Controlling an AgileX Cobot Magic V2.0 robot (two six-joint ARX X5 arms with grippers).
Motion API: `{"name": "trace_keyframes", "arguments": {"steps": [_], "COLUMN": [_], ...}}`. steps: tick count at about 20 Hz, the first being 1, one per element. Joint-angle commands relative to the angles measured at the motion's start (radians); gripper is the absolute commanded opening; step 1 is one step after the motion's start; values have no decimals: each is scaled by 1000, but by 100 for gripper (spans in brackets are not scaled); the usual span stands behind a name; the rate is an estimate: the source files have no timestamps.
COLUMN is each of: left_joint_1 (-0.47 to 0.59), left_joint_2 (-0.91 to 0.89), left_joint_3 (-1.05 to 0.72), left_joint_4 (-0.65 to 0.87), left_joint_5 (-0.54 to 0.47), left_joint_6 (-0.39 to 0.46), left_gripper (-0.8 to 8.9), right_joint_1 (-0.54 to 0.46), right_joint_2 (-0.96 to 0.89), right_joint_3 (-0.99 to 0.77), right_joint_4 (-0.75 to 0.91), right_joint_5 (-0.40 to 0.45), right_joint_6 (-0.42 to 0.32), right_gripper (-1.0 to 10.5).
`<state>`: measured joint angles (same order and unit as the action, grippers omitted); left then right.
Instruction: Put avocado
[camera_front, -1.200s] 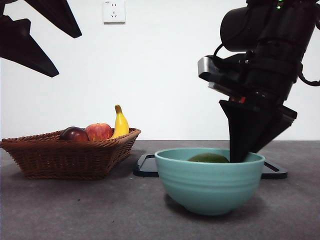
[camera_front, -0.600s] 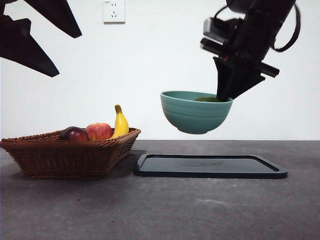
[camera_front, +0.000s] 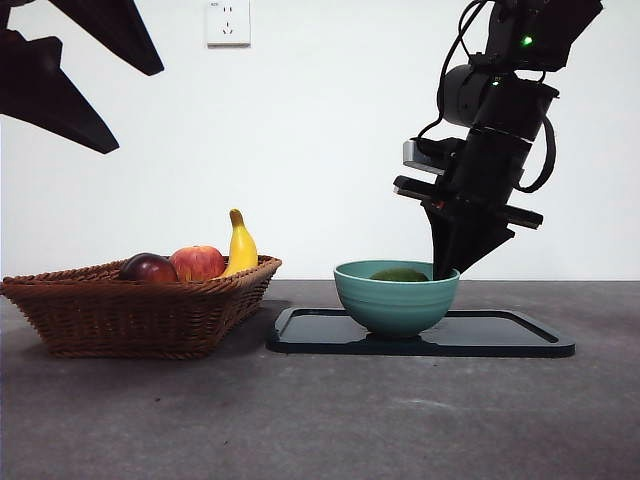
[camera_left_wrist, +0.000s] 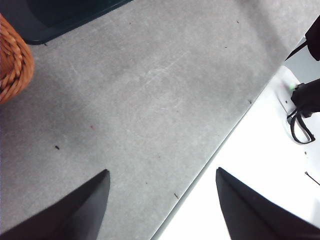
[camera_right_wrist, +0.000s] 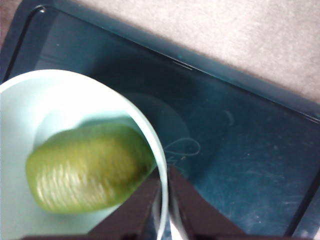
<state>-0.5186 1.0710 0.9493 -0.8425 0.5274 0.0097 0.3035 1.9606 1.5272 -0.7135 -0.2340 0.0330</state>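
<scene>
The avocado (camera_right_wrist: 90, 167) is a dull green oval lying inside the teal bowl (camera_front: 396, 298); in the front view only its top (camera_front: 399, 275) shows above the rim. The bowl (camera_right_wrist: 45, 100) sits on the black tray (camera_front: 500, 335), which also fills the right wrist view (camera_right_wrist: 240, 150). My right gripper (camera_right_wrist: 164, 192) is shut on the bowl's rim, one jaw inside and one outside; in the front view it (camera_front: 448, 268) comes down from above on the bowl's right side. My left gripper (camera_left_wrist: 162, 205) is open and empty, high over bare table near its edge.
A wicker basket (camera_front: 140, 305) at the left holds a dark red-purple fruit (camera_front: 148, 268), a red apple (camera_front: 198, 263) and a banana (camera_front: 241, 245). Its edge (camera_left_wrist: 12, 60) shows in the left wrist view. The table's edge (camera_left_wrist: 220, 145) runs beside the left gripper.
My right gripper lifted the bowl with the avocado from the near table, carried it back over the tray, and has lowered it onto the tray. The left arm has not moved.
</scene>
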Motion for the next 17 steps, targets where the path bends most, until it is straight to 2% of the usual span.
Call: {"name": "trace_keyframes", "arguments": {"steps": [1, 2, 4, 9, 10, 13, 17], "left_joint_1": [-6, -6, -6, -6, -6, -6, -6], "left_joint_2": [3, 3, 3, 3, 3, 3, 3], "left_joint_3": [11, 11, 11, 11, 11, 11, 11], "left_joint_4": [5, 5, 5, 5, 5, 5, 5], "left_joint_5": [5, 5, 5, 5, 5, 5, 5], "left_joint_6": [9, 9, 9, 9, 8, 8, 9], "left_gripper": [342, 342, 342, 342, 342, 342, 342], "right_joint_1": [1, 1, 0, 0, 0, 2, 63], "right_joint_2": [27, 27, 27, -22, -58, -196, -418], "right_joint_3": [27, 27, 27, 42, 46, 46, 41], "right_joint_4": [7, 6, -6, -42, -56, -135, -289], "right_joint_5": [-1, -1, 0, 8, 30, 21, 25], "right_joint_6": [7, 8, 12, 35, 34, 31, 26], "right_gripper": [11, 20, 163, 169, 170, 170, 171]}}
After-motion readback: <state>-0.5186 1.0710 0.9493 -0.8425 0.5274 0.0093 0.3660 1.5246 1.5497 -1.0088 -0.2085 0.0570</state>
